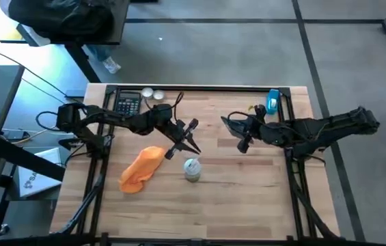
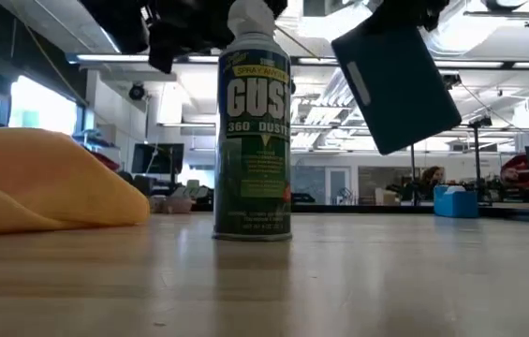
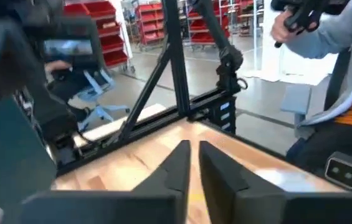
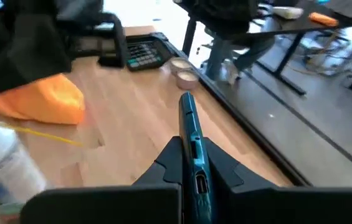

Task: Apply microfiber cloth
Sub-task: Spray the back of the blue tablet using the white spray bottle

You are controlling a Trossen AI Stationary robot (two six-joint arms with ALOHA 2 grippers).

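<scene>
Cloth (image 1: 142,169) lies on the counter (image 1: 247,191) beside the can (image 1: 192,169); left pincer (image 1: 182,142) (nearly closed, empty) hovers above; right pincer (image 4: 191,158) clamps a device (image 4: 191,134).

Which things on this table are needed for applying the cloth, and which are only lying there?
Needed: the microfiber cloth; the dark device held edge-on in the right gripper; the left gripper, empty.

Lying about: duster can, calculator, two small round tins, blue item.
</scene>
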